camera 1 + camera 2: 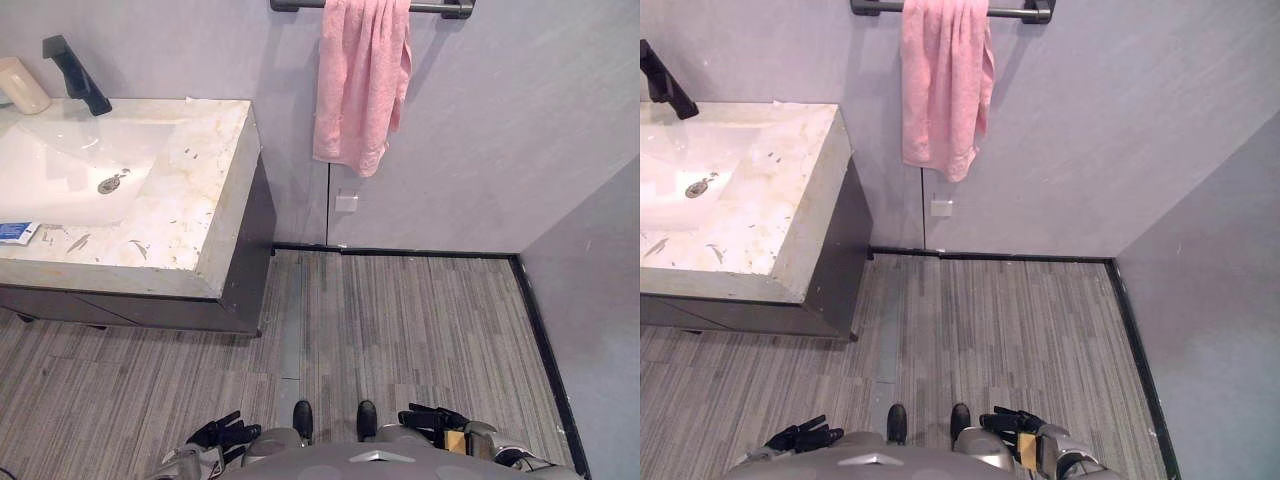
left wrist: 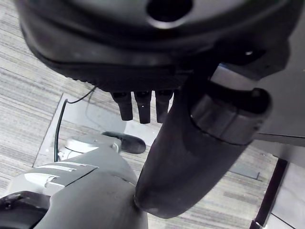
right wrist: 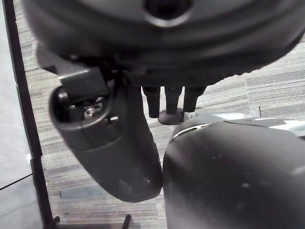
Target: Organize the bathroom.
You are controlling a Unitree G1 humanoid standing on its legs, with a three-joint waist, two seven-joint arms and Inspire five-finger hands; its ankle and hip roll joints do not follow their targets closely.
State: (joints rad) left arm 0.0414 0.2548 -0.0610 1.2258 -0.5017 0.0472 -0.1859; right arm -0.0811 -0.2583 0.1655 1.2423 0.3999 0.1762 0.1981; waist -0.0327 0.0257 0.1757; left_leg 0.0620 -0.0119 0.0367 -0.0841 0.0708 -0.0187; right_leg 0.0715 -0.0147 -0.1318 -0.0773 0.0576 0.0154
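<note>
Over to the left stands the marble vanity [image 1: 215,200] with its white basin [image 1: 70,170]; a pink towel [image 1: 360,80] hangs from the wall bar [image 1: 440,8]. Low down, left hand [image 1: 225,435] and right hand [image 1: 432,420] hang slack-fingered, holding nothing.

Right hand [image 3: 119,143], straight fingers [image 3: 172,100], striped floor [image 3: 281,90]

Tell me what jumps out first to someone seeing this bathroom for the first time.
The pink towel draped over the dark rail high on the grey wall grabs the eye first. Next comes the pale marble-look vanity top on the robot's left, with its white basin, a black faucet at the back, and a small blue packet at its near edge. Both hands, left hand and right hand, hang low and hold nothing.
</note>
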